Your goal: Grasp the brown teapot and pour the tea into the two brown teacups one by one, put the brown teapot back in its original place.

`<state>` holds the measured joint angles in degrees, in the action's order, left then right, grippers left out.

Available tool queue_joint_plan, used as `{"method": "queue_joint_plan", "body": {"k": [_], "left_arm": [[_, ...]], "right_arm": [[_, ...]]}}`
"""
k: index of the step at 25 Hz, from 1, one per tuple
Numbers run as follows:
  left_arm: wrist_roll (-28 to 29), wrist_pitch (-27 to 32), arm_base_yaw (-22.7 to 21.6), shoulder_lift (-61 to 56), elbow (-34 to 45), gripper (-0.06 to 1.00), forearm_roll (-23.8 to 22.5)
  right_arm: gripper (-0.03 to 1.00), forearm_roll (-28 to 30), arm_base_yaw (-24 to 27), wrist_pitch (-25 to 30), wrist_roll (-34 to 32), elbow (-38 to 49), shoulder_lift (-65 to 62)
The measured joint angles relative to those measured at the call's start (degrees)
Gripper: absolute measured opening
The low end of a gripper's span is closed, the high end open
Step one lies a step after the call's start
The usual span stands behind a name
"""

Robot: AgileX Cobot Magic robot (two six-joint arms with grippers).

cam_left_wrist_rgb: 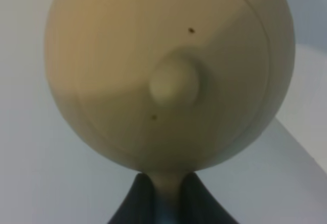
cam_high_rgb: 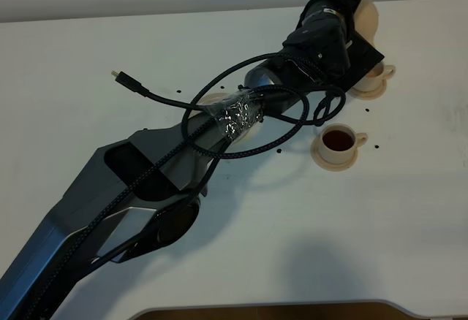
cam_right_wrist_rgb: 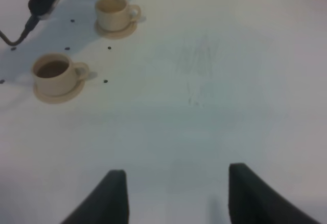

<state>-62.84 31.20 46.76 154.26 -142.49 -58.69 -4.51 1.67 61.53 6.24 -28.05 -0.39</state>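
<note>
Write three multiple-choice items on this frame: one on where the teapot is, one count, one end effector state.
1. Where is the brown teapot?
A. on its saucer
B. held by the left end effector
C. lying on its side, let go

2. Of the near teacup and the far teacup, how many hold dark tea?
A. none
B. one
C. both

3. The right end effector is:
A. open, holding nothing
B. shut on a teacup
C. shut on the teapot

Key:
1 B: the left wrist view shows the fingers clamped on the teapot's handle.
2 B: the near teacup is dark inside, the far teacup pale.
3 A: its fingers stand apart with nothing between them.
</note>
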Motion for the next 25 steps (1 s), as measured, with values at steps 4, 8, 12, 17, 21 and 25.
{"method": "queue_joint_plan", "body": {"k": [4, 8, 12, 17, 21, 25], "left_arm": [[-2.69, -0.04, 0.0, 0.0, 0.0, 0.13, -0.13], [-3.59, -0.29, 0.0, 0.0, 0.0, 0.13, -0.61], [-3.74, -0.61, 0.0, 0.0, 0.0, 0.13, -2.59], [-3.81, -1.22, 0.0, 0.0, 0.0, 0.13, -3.85], [-3.81, -1.53, 0.0, 0.02, 0.0, 0.13, -4.89], [-3.81, -1.89, 0.0, 0.2, 0.0, 0.13, -7.3]], "right_arm": [[0.44, 0.0, 0.0, 0.0, 0.0, 0.0, 0.0], [0.44, 0.0, 0.0, 0.0, 0.0, 0.0, 0.0], [0.44, 0.0, 0.0, 0.0, 0.0, 0.0, 0.0], [0.44, 0.0, 0.0, 0.0, 0.0, 0.0, 0.0], [0.44, 0.0, 0.0, 0.0, 0.0, 0.0, 0.0], [0.44, 0.0, 0.0, 0.0, 0.0, 0.0, 0.0]]}}
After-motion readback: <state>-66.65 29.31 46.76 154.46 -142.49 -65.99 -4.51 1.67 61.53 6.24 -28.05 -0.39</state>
